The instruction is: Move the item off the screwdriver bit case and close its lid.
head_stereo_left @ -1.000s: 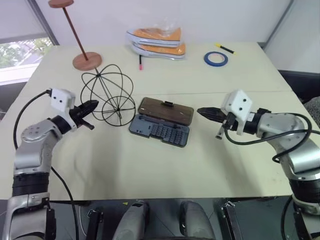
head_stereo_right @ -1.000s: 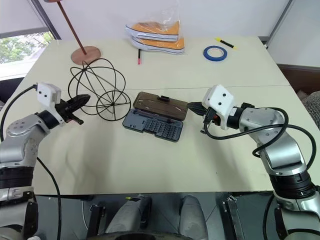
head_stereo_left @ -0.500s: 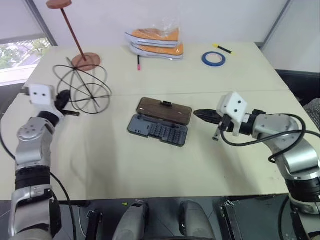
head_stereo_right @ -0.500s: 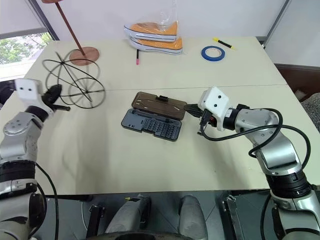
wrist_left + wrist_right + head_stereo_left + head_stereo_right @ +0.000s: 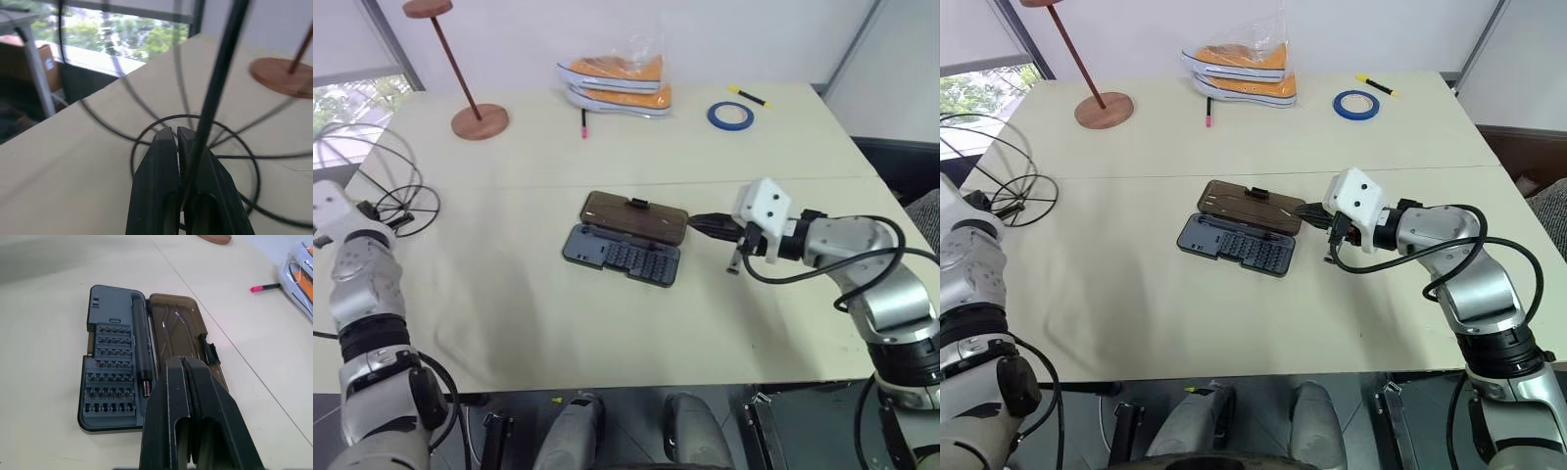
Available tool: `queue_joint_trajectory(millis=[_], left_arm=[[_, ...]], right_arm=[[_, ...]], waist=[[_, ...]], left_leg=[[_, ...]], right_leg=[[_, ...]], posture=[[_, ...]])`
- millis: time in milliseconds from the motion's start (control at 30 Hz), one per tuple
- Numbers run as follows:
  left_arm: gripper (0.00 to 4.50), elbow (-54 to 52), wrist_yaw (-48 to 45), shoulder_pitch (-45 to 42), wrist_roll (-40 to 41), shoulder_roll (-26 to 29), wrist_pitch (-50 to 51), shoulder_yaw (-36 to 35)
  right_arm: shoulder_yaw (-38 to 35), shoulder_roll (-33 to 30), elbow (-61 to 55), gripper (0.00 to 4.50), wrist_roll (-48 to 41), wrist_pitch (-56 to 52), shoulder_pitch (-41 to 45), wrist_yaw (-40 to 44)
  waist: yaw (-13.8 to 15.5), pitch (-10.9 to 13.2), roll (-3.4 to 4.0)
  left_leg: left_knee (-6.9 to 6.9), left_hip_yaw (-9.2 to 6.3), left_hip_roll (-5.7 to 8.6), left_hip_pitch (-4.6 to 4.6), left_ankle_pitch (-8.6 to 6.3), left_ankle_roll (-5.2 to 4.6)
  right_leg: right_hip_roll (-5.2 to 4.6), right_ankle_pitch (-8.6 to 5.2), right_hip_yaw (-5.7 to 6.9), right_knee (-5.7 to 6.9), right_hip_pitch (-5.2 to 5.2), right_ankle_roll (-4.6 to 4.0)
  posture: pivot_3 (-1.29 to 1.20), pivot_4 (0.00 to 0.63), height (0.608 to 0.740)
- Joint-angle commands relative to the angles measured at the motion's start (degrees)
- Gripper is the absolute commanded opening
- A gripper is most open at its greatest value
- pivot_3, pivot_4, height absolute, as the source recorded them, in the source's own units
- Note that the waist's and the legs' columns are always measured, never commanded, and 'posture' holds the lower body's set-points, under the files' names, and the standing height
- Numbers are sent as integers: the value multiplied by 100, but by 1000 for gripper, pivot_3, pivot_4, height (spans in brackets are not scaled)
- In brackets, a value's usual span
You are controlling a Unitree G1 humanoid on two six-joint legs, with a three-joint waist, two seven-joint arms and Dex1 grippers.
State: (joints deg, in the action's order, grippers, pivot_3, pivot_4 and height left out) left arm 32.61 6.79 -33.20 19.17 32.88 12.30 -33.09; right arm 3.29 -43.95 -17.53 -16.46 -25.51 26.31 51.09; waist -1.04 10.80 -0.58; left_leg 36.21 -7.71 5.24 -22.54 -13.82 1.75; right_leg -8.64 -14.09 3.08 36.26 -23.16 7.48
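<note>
At the desk's far left edge, the left tool, clamped on a wire of the item, has carried it well away from the screwdriver bit case. Its lid lies open; the right tool, fingers together, waits just beside it, so closing remains.

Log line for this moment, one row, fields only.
wire globe: at table's left edge, off case | left hand: shut on globe | lid: open flat | right hand: shut, beside lid
</note>
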Motion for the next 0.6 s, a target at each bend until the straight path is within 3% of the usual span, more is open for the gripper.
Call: queue_joint_trajectory(millis=[33, 433, 533, 600], left_arm=[[51, 101, 373, -7, 24, 78, 132, -261], [51, 293, 208, -134, -198, 244, 298, 131], [873, 264, 142, -133, -269, 248, 291, 223], [1832, 243, 113, -122, -287, 246, 262, 239]], right_arm=[[-23, 28, -23, 0, 19, 97, 187, 36], [34, 107, 1, 0, 84, 144, 228, 22], [32, 114, -27, 0, 94, 135, 201, 2], [23, 109, -49, 0, 91, 130, 181, -3]], waist=[[3, 0, 0], [10, -2, 1], [25, -1, 0], [30, 0, -10]], left_leg=[[0, 1, 0, 0, 0, 0], [0, 5, 1, 3, 1, 2], [0, 5, 1, 3, 2, 3], [1, 4, 1, 2, 2, 3]], right_leg=[[0, 0, 0, 0, 0, 0], [0, 1, -3, 2, 0, -1], [-1, 1, -3, 3, 1, -1], [-1, 1, -3, 3, 0, -1]], posture=[[0, 150, 740], [0, 150, 740], [0, 150, 740], [0, 150, 740]])
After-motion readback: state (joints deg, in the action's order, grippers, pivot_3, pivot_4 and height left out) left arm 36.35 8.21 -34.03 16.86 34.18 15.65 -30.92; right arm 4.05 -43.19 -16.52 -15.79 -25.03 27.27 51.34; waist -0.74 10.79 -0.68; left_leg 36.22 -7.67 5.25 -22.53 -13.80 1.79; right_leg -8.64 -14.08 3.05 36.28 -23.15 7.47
